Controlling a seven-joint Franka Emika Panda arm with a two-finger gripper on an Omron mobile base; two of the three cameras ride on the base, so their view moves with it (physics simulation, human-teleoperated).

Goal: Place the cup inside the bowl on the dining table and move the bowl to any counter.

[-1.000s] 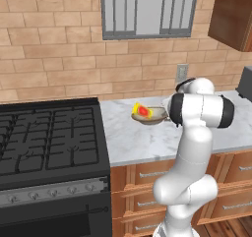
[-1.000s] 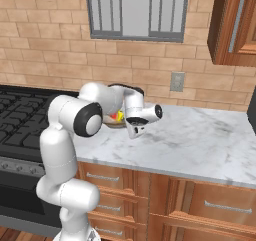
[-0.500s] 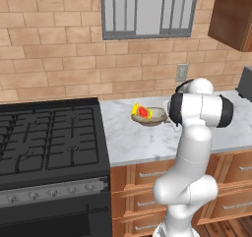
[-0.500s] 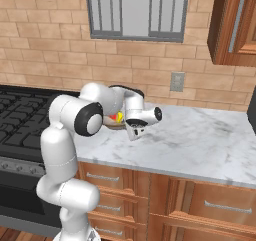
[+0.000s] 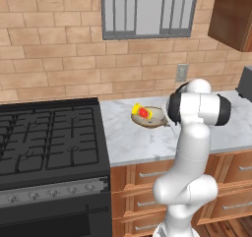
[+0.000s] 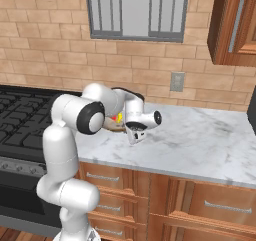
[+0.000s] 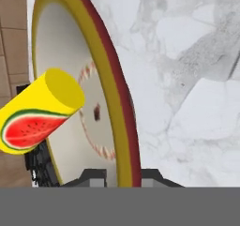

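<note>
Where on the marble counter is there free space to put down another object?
The white-grey marble counter is bare to the right of the robot's hand, from the brick wall to the front edge. It is crowded near the black stove, where the wide shallow bowl holds the small yellow cup and the fingers pinch its rim.

Tan brick wall point(image 5: 59, 59), grey-framed window point(image 5: 147, 10), black stove point(image 5: 49, 142), wooden cabinets point(image 6: 200, 205)

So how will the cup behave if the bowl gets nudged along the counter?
The cup lies on its side inside the bowl, so it will probably roll. The bowl's shallow rim may not stop it. The tool straddles that rim, so a slow push seems safer.
</note>
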